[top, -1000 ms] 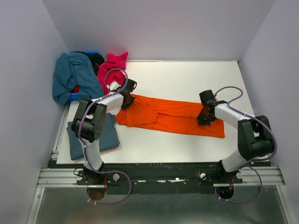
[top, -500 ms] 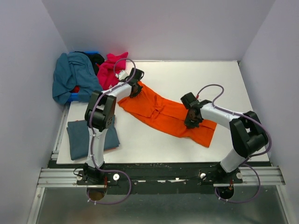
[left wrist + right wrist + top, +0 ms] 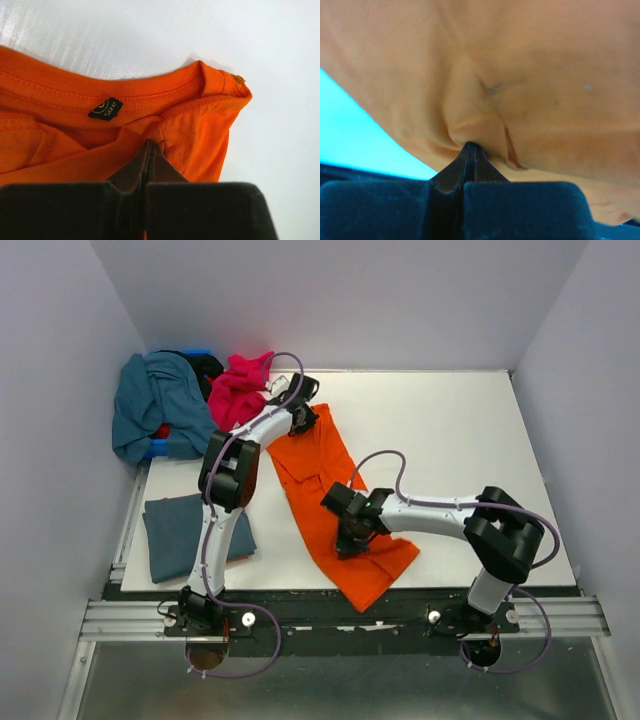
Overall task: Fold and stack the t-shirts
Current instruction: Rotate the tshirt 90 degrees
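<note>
The orange t-shirt [image 3: 322, 483] lies as a long strip from the table's far left to the near edge, its lower end hanging over that edge. My left gripper [image 3: 303, 421] is shut on its collar end; the left wrist view shows the collar and size label [image 3: 105, 108] just past my fingertips. My right gripper [image 3: 350, 538] is shut on the shirt's lower part, which fills the right wrist view [image 3: 530, 75]. A folded slate blue-grey t-shirt [image 3: 190, 530] lies at the near left. Teal [image 3: 155, 400] and magenta-pink [image 3: 238, 388] shirts are heaped at the far left.
A blue bin [image 3: 160, 445] sits under the teal heap at the far left, with a dark cloth [image 3: 207, 364] behind it. White walls close in the table on three sides. The black rail [image 3: 330, 605] runs along the near edge.
Both grippers have swung the orange shirt from lying across the table to lying lengthwise: the left moved to the far side, the right swept left and toward the near edge.
</note>
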Controlling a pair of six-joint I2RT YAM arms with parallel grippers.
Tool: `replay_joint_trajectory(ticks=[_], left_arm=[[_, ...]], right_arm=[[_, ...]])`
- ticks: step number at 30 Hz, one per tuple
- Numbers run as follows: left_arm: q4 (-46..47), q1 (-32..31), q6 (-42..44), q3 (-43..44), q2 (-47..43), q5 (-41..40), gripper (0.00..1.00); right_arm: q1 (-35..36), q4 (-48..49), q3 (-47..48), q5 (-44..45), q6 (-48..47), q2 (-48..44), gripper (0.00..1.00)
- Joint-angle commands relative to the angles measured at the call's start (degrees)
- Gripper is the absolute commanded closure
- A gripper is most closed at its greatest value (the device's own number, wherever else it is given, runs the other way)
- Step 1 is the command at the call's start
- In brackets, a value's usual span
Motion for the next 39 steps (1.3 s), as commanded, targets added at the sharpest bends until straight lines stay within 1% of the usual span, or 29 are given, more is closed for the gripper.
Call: replay_joint_trajectory(ticks=[1, 2, 4, 6, 9, 10, 11, 12, 13, 15, 17, 20, 22, 24, 26, 29, 30, 31, 32, 35, 37, 39], left_arm=[[-3.7, -0.8, 5.2, -0.4, 3.2, 4.4, 1.0], [-3.0, -0.8, 6.1, -0.2, 3.1, 5.1, 1.0], [-2.9, -0.8, 8.2, 0.9, 2.6, 6.2, 1.0], [-3.9, -0.7, 10.2, 3.0, 1.7, 6.5, 1.0], [-5.5, -0.3, 12.9, 4.3, -1.8, 5.9, 0.99], [-5.4, -0.2, 13.7, 3.8, -3.8, 4.7, 0.97], [-5.3, -0.1, 14.2, 2.8, -5.6, 3.6, 0.94], [-5.1, 0.0, 14.7, 1.9, -7.8, 2.9, 0.91], [-5.0, 0.1, 15.4, 0.6, -9.5, 2.8, 0.89], [-4.9, 0.5, 15.8, -2.4, -13.8, 3.0, 0.82], [-3.5, 0.7, 16.5, -7.3, -18.3, 4.0, 0.78], [-0.7, 1.0, 16.0, -17.6, -26.0, 4.3, 0.77], [2.8, 1.0, 14.8, -26.0, -31.2, 5.0, 0.77], [6.2, 1.1, 13.6, -35.6, -35.9, 5.5, 0.73], [9.6, 1.1, 12.6, -42.5, -40.0, 5.8, 0.72], [11.7, 1.5, 11.9, -48.7, -44.3, 5.0, 0.67], [12.3, 1.7, 11.8, -49.9, -45.2, 5.0, 0.63], [12.9, 2.2, 11.8, -51.4, -46.1, 5.4, 0.55], [14.6, 2.6, 11.8, -52.8, -46.9, 6.0, 0.44], [20.9, 4.6, 10.0, -58.0, -48.4, 11.1, 0.43], [22.6, 6.3, 9.2, -60.4, -48.6, 15.6, 0.42], [24.7, 7.3, 9.4, -61.6, -48.4, 16.7, 0.42]], right_arm=[[2.5, 7.2, 1.3, -6.8, -0.3, -1.0, 0.99], [2.4, 7.3, 1.5, -4.3, -1.4, -2.9, 0.99], [1.5, 7.1, 2.6, -0.3, -6.7, -6.7, 0.99], [-1.8, 6.7, 3.3, -0.4, -11.1, -10.0, 0.98], [-9.1, 9.6, 2.1, -2.8, -16.8, -14.0, 0.91], [-11.4, 11.6, 1.1, -5.8, -18.5, -15.1, 0.86], [-14.0, 13.4, 0.4, -7.1, -20.6, -15.8, 0.77], [-16.1, 15.3, 0.0, -8.9, -22.8, -15.8, 0.65], [-18.4, 16.2, 0.2, -11.1, -24.8, -15.0, 0.58], [-22.1, 16.4, 2.7, -13.9, -27.9, -12.1, 0.5], [-24.5, 17.2, 5.5, -14.8, -30.3, -8.8, 0.47], [-26.9, 17.6, 11.3, -15.8, -32.3, -3.5, 0.47], [-27.9, 17.4, 16.0, -16.3, -33.2, 2.0, 0.47], [-29.1, 16.6, 21.1, -17.4, -33.2, 6.7, 0.47], [-30.5, 16.5, 25.8, -20.0, -32.7, 11.3, 0.49], [-32.3, 16.7, 31.7, -23.8, -32.4, 18.0, 0.5], [-32.6, 16.5, 33.9, -24.9, -32.7, 19.9, 0.5], [-32.7, 15.8, 36.1, -25.1, -32.7, 21.9, 0.5], [-32.8, 15.1, 37.8, -25.0, -33.0, 23.8, 0.5], [-32.8, 12.5, 43.5, -23.6, -33.3, 28.3, 0.5], [-32.9, 11.5, 46.6, -23.6, -33.4, 31.0, 0.5], [-32.9, 10.0, 49.7, -24.0, -33.5, 33.7, 0.5]])
